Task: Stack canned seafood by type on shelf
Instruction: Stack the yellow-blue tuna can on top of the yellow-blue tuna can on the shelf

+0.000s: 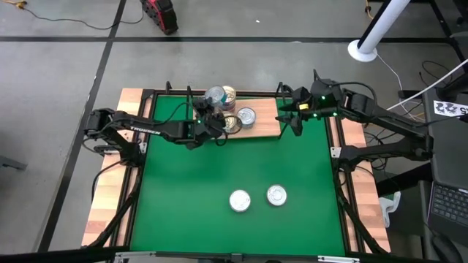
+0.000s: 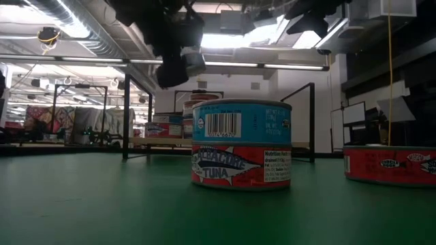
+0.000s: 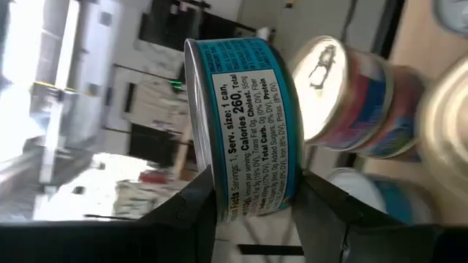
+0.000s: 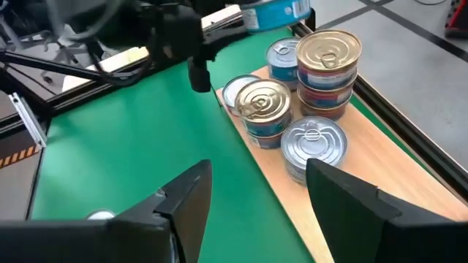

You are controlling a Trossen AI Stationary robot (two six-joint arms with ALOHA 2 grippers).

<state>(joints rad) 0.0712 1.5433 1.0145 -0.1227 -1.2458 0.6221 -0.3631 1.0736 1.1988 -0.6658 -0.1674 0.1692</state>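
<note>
High view: the left pincer (image 1: 213, 117) sits at the shelf's (image 1: 267, 126) left end among stacked cans (image 1: 246, 115). The right pincer (image 1: 295, 117) waits at the shelf's right end. A stack of two cans (image 1: 240, 200) and a single can stand apart on the green surface (image 1: 190, 197).

Low view: a stack of two cans stands nearest; the shelf lies behind.

Left wrist view: the left pincer (image 3: 256, 201) is clamped on a teal can (image 3: 245, 128), apparently raised.

Right wrist view: the right pincer (image 4: 256, 190) is open, empty, facing the cans on the shelf (image 4: 380, 153).
</note>
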